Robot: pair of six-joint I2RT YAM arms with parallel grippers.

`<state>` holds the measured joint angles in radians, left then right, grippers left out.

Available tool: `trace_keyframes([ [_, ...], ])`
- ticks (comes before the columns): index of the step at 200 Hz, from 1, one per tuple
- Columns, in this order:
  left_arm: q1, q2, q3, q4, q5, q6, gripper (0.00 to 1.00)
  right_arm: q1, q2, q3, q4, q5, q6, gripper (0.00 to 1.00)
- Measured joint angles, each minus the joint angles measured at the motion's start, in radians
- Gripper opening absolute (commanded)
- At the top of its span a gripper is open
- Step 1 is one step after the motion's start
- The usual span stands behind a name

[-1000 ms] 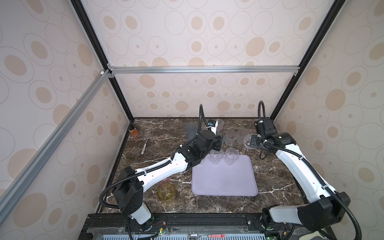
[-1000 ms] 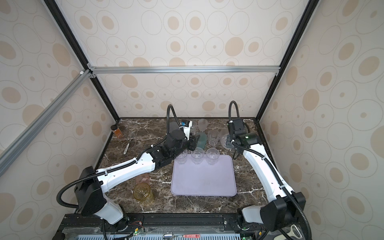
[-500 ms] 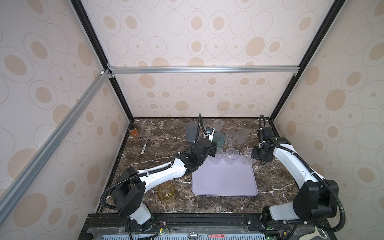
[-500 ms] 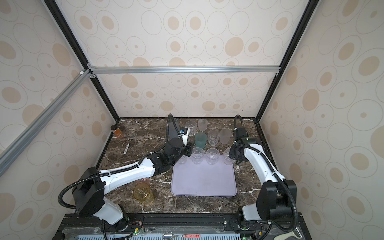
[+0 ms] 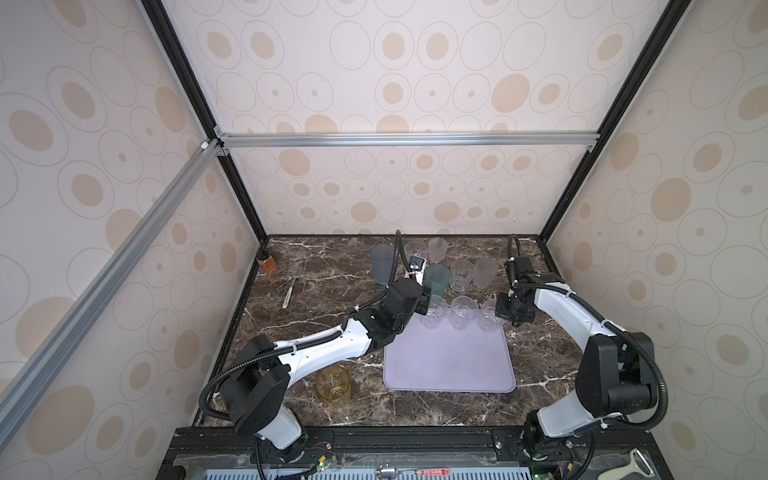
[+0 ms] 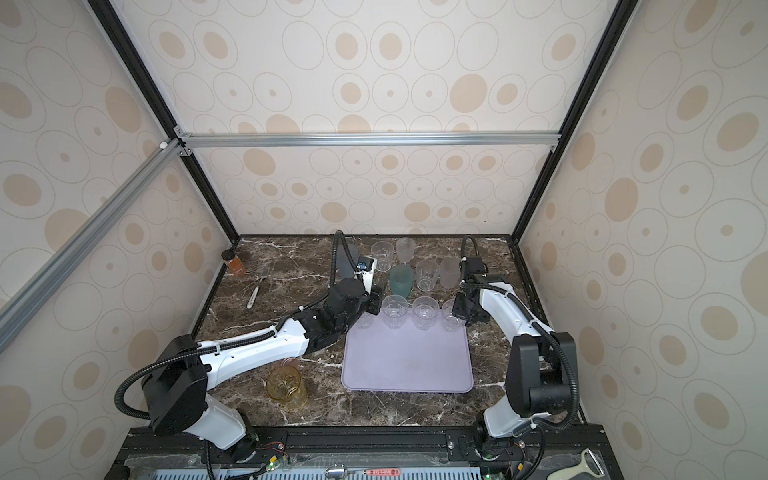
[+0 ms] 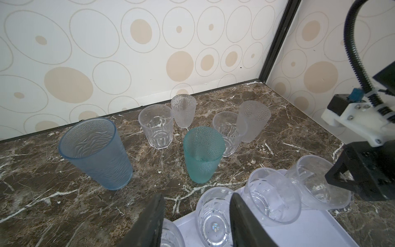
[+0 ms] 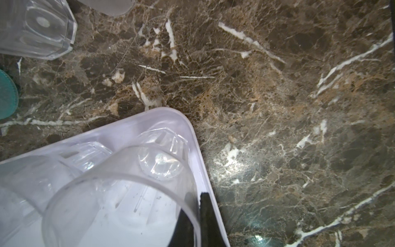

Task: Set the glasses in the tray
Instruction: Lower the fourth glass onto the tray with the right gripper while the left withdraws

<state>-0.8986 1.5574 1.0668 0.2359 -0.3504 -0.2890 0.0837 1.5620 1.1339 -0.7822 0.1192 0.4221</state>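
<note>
Right pincer [image 8: 195, 222] pinches a clear faceted tumbler [image 8: 128, 177] by its rim in the lavender tray [image 8: 193, 136]; left pincer [image 7: 196, 197] hangs spread, empty; three more clear tumblers [image 5: 463, 311] stand placed; teal tumbler [image 7: 202, 154], blue-grey tumbler [image 7: 96, 154], amber tumbler [image 5: 332, 384] and others wait outside.

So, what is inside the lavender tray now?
Three clear glasses stand along the tray's far edge, the rightmost glass pinched at its rim by the right gripper. A fourth glass shows partly at the far left corner, behind the left arm. Otherwise the tray is bare.
</note>
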Motion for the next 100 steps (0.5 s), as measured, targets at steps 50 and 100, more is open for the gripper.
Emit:
trace_keyframes([
  [50, 0.001, -0.008, -0.01, 0.003, -0.014, 0.0, 0.5, 0.0, 0.031, 0.001, 0.028, 0.0, -0.002, 0.0],
  [100, 0.001, -0.009, -0.011, 0.006, -0.016, 0.0, 0.5, 0.004, 0.039, 0.005, 0.048, 0.008, -0.008, 0.0],
])
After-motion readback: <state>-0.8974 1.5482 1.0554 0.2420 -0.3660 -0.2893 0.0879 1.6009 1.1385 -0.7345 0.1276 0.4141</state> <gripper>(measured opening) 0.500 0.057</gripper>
